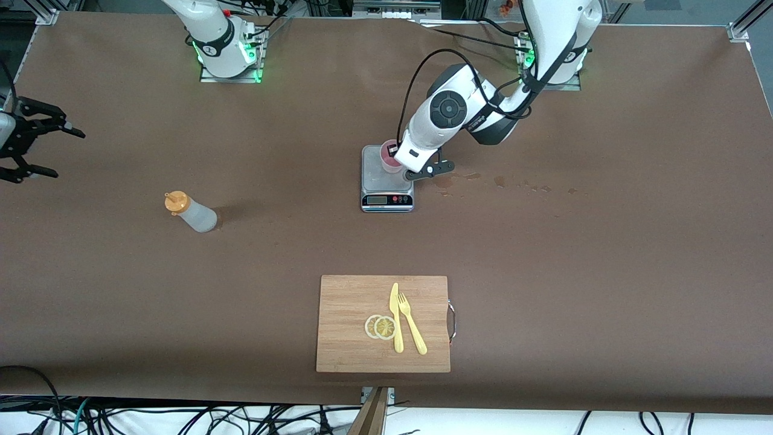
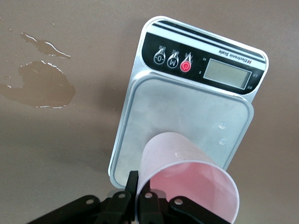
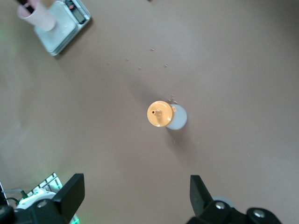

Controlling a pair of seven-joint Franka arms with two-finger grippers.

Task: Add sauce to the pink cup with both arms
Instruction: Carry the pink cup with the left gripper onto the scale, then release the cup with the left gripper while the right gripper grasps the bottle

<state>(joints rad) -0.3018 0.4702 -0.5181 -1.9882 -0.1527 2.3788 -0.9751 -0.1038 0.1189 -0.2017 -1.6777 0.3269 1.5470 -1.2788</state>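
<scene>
The small pale pink tapered plastic cup (image 2: 187,179) is over the silver platform of a digital kitchen scale (image 1: 387,181) near the middle of the brown table (image 1: 543,254), and the left gripper (image 2: 140,198) has its black fingers pinched shut on the cup's rim; whether the cup's base rests on the platform or hangs just above it is hard to tell. Wet patches (image 2: 39,88) lie on the table just beside the scale, toward the left arm's end. The small translucent whitish squeeze bottle with an orange nozzle cap (image 1: 190,212) stands upright on the table, well apart from the scale toward the right arm's end. The right gripper (image 1: 37,140) hangs in the air above that end of the table, its jaws spread wide and holding nothing. Nearer to the front camera than the scale lies a bamboo cutting board (image 1: 350,302) carrying two pale lemon slices (image 1: 380,327), a yellow plastic knife (image 1: 396,317) and a yellow plastic fork (image 1: 412,323).
</scene>
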